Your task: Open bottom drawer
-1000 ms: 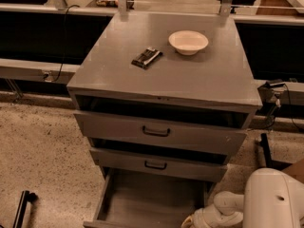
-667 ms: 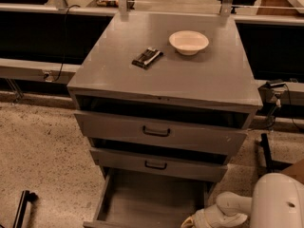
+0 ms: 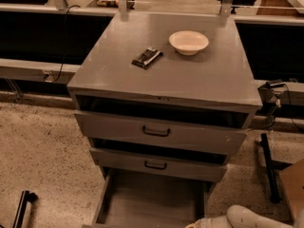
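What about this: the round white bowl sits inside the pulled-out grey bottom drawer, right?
No: the camera view shows the round white bowl on the grey cabinet's top; the grey bottom drawer is pulled out. The white end effector is at the picture's bottom edge, by its right side.

— Matt grey painted metal: the cabinet point(image 3: 161, 75) and the bottom drawer point(image 3: 152, 201).
— And a smooth pale bowl point(image 3: 188, 42), rough speckled floor point(image 3: 42, 156), and the smooth white plastic gripper point(image 3: 198, 223) at the drawer's lower right.
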